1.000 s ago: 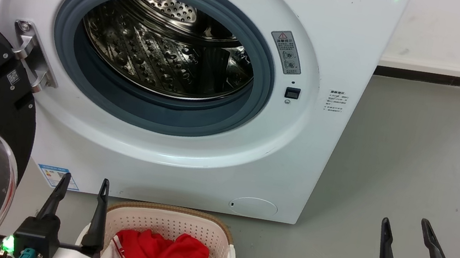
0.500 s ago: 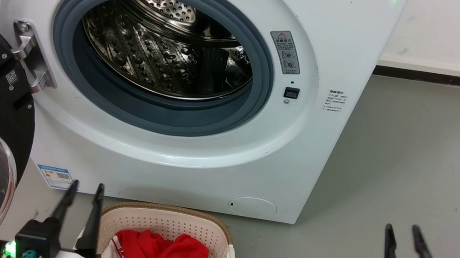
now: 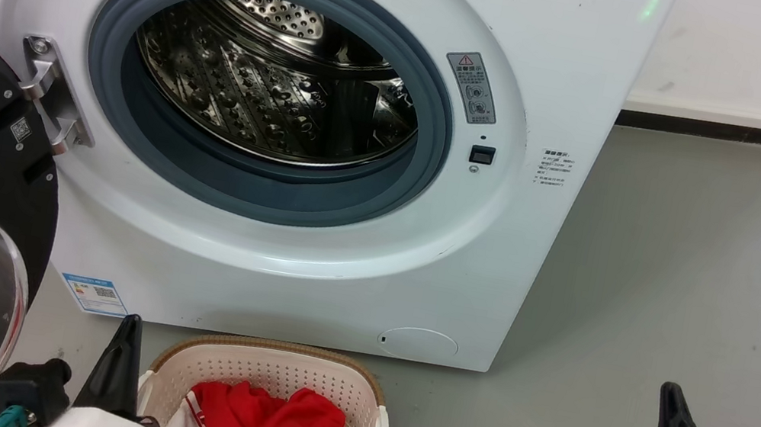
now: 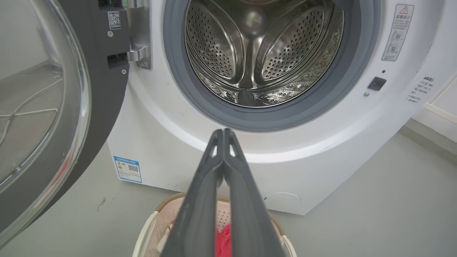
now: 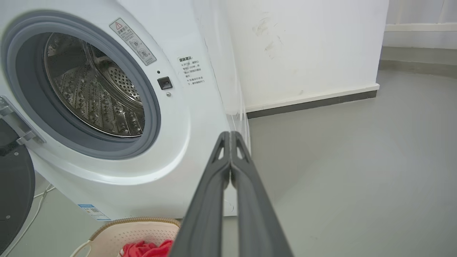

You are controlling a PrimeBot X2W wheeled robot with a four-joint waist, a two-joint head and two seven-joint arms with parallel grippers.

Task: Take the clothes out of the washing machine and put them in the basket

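Left hand (image 4: 223, 132) is pinched tight, fingers pressed together, gripping nothing, just beside the basket (image 3: 272, 352). Right hand (image 5: 230, 135) is pinched the same, over the floor (image 3: 690, 258). Clothes (image 3: 272, 423) lie in the basket before the washer (image 3: 309, 271). The basket's near end is cut off.

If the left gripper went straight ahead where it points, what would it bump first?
Probably the white front of the washing machine, just below its grey rim; depth is hard to judge.
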